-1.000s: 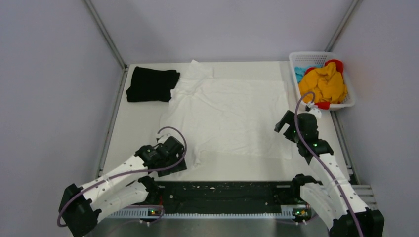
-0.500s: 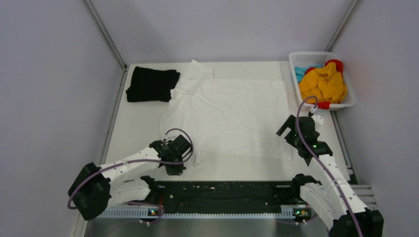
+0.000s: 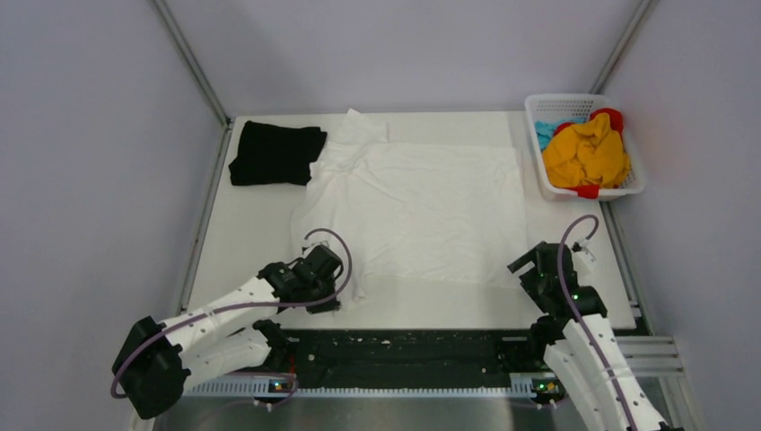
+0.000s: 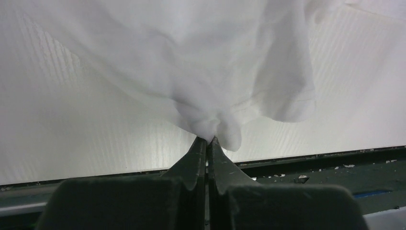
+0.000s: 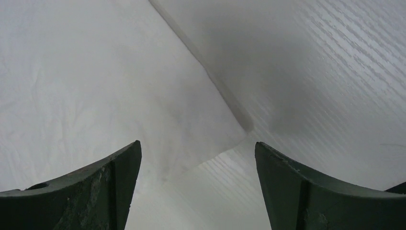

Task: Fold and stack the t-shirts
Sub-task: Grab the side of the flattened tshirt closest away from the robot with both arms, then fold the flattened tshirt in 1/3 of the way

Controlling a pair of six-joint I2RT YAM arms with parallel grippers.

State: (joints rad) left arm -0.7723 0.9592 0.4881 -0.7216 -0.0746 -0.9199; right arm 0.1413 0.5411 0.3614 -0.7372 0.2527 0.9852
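The white t-shirt (image 3: 417,211) lies spread flat across the middle of the table. My left gripper (image 3: 330,301) is shut on its bunched near-left corner. In the left wrist view the white cloth (image 4: 191,62) rises in folds from the closed tips of my left gripper (image 4: 207,140). My right gripper (image 3: 523,269) stands open at the shirt's near-right corner. In the right wrist view that flat shirt corner (image 5: 119,96) lies just ahead of my right gripper (image 5: 197,146), and nothing is between the jaws. The black t-shirt (image 3: 275,153) sits folded at the far left, its edge touching the white one.
A white lattice basket (image 3: 574,98) stands at the far right, holding orange cloth (image 3: 588,153) and bits of red and blue. A black rail (image 3: 404,346) runs along the near table edge between the arm bases. Grey walls enclose the table.
My left gripper went from open to shut on the white t-shirt's near-left corner. My right arm drew back toward the near edge, to the shirt's near-right corner.
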